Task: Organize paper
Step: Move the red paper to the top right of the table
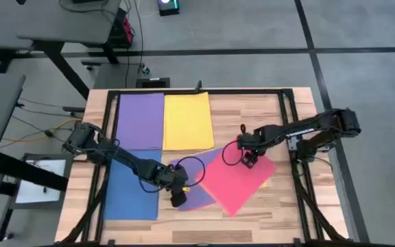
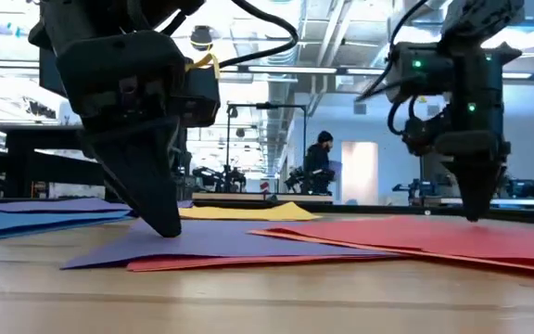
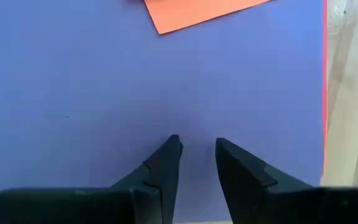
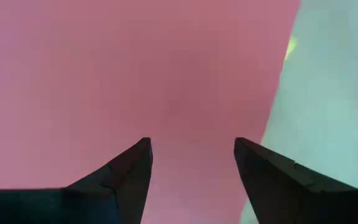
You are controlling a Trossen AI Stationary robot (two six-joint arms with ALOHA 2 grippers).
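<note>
pale wood table (image 1: 280,206) carries the paper: a purple sheet (image 1: 140,121) and a yellow sheet (image 1: 187,121) lie side by side at the far edge, a blue sheet (image 1: 130,191) near the left front, and a loose overlapping pile at centre. in that pile a red-pink sheet (image 1: 237,180) lies skewed over a second purple sheet (image 1: 196,195).

left gripper (image 1: 177,199) stands tip-down on the second purple sheet; its wrist view shows the fingers (image 3: 166,163) slightly parted, gripping nothing. that view shows the red-pink sheet, looking orange-coral, lying over the purple one.

right gripper (image 1: 248,160) points down at the red-pink sheet, fingers (image 4: 126,171) spread apart, empty.

only the low view shows a person (image 2: 319,162) in the room behind the table.
</note>
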